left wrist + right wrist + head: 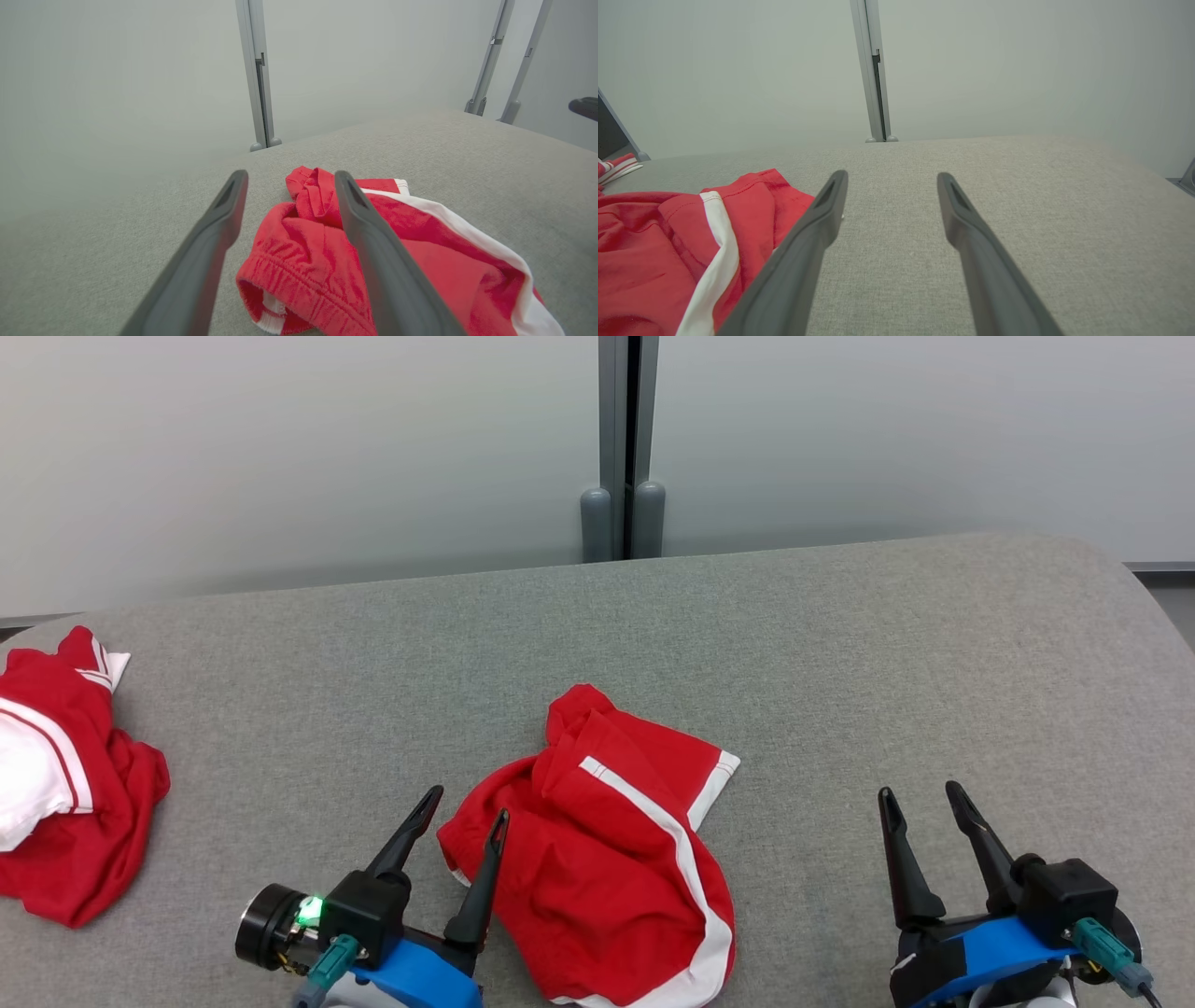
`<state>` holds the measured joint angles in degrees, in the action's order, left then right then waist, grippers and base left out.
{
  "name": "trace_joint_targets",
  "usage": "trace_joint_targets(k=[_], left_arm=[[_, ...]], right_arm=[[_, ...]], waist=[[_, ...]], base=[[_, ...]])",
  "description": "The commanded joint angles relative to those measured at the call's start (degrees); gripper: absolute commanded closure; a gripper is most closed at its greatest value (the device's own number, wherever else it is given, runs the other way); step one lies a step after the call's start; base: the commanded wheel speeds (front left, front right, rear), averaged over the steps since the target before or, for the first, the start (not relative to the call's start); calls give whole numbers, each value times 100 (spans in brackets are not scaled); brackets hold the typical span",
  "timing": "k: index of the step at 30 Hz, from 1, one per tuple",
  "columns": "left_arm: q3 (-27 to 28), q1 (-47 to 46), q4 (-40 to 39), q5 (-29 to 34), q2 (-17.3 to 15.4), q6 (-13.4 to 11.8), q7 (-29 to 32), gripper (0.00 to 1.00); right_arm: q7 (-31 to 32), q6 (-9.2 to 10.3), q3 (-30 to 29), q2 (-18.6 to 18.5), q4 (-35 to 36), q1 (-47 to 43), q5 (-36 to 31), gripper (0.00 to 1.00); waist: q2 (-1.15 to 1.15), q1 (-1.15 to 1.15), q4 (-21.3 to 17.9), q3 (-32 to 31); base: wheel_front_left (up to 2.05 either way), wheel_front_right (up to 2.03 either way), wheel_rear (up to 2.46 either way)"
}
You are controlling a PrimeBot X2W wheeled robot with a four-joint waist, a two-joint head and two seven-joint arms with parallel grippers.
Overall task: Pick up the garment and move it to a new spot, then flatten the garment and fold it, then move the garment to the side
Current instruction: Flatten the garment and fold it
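Red garment (616, 859) with white stripe lies crumpled on the grey padded surface (840, 663), front centre. Left gripper (470, 803) is at its waistband edge, fingers spread and holding nothing; contact with the cloth is unclear. Right gripper (919, 790) is over bare surface well to the garment's right, fingers spread, empty. A second red-and-white garment (65, 803) is bunched at far left.

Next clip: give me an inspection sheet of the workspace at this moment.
Surface: grey fabric surface, bare on the right.
Job's things: red shorts with white stripe, crumpled, front centre.
Clutter: second red-and-white garment, bunched at far left.
Grippers: left gripper open over the shorts' waistband edge; right gripper open over bare fabric.
Cables: teal plug at each wrist.
Surroundings: pale wall panels, grey post behind.
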<state>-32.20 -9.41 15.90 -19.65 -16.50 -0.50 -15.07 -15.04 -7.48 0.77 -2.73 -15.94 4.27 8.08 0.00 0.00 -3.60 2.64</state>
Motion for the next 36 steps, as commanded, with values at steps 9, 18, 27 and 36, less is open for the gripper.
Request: trace_joint_targets(k=[9, 18, 27, 36], left_arm=[[40, 137, 799, -130, 171, 292, -15, 0], [-48, -199, 2012, -349, 492, 509, 30, 0], [-61, -726, 2819, -582, 766, 708, -9, 100], [784, -1263, 2419, -473, 212, 545, -18, 100]], right_arm=[[-22, -3, 71, -29, -16, 12, -39, 0], [-23, -3, 73, -29, -1, 131, -106, 0], [-22, -3, 92, -29, 1, 165, -108, 0], [-22, -3, 40, -30, 44, 150, -124, 0]], waist=[[0, 0, -95, 52], [0, 0, -287, 193], [0, 0, -430, 270], [0, 0, -457, 298]], base=[[0, 0, 0], [0, 0, 0], [0, 0, 0], [0, 0, 0]])
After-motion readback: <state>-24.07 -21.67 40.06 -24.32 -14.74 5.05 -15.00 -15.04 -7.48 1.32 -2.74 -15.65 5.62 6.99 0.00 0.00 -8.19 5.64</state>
